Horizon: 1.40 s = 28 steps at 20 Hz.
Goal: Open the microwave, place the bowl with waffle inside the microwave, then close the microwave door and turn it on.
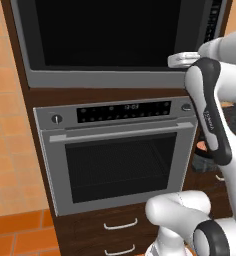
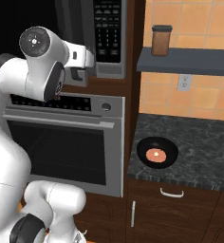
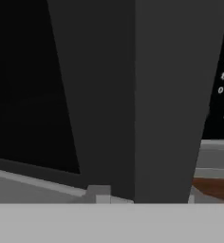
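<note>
The microwave fills the upper frame of the left base view, grey-steel framed, its black-glass microwave door beside the keypad. The gripper sits at the door's right edge; whether it is spread or pinching cannot be told. The bowl with waffle, black with an orange centre, rests lower right on the dark counter, with bare surface around it.

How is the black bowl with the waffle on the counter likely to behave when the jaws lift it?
The bowl with waffle looks shallow and rigid, so it should probably hold its shape. Its glossy rim may be slippery. The waffle lies loose at the centre, so tilting could slide it. It sits flat on the counter, unlikely to roll.
</note>
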Tool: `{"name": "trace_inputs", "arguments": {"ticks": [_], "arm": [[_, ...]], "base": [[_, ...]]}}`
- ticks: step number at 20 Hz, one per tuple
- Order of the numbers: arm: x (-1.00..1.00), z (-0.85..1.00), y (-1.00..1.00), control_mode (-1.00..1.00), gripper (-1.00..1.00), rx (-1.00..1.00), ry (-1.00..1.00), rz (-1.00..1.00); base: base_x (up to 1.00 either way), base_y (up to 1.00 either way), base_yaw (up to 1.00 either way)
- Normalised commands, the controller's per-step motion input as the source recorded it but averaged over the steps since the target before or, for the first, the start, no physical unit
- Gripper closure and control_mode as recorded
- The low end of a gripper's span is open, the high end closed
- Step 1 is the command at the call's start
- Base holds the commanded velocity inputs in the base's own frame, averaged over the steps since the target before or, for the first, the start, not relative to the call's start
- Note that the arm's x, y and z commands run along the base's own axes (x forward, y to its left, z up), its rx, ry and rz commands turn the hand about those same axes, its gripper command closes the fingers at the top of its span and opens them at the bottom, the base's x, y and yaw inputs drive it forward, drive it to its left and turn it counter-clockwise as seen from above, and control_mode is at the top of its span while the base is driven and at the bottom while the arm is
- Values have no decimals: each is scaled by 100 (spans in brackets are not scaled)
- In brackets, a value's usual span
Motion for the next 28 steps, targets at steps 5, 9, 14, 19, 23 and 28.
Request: {"name": "trace_inputs", "arguments": {"ticks": [5, 9, 14, 19, 23, 28], "arm": [[-89, -1, 100, -100, 100, 3, 0, 0], [-100, 0, 100, -100, 100, 10, -2, 0], [-100, 0, 100, -100, 100, 8, -1, 0], [-100, -4, 100, -100, 100, 11, -2, 0], [-99, 2, 49, -100, 100, 12, 0, 0], [-91, 47, -69, -100, 100, 18, 0, 0]], "base": [[0, 0, 0], [0, 0, 0], [0, 0, 0], [0, 0, 0], [0, 0, 0], [0, 0, 0]]}}
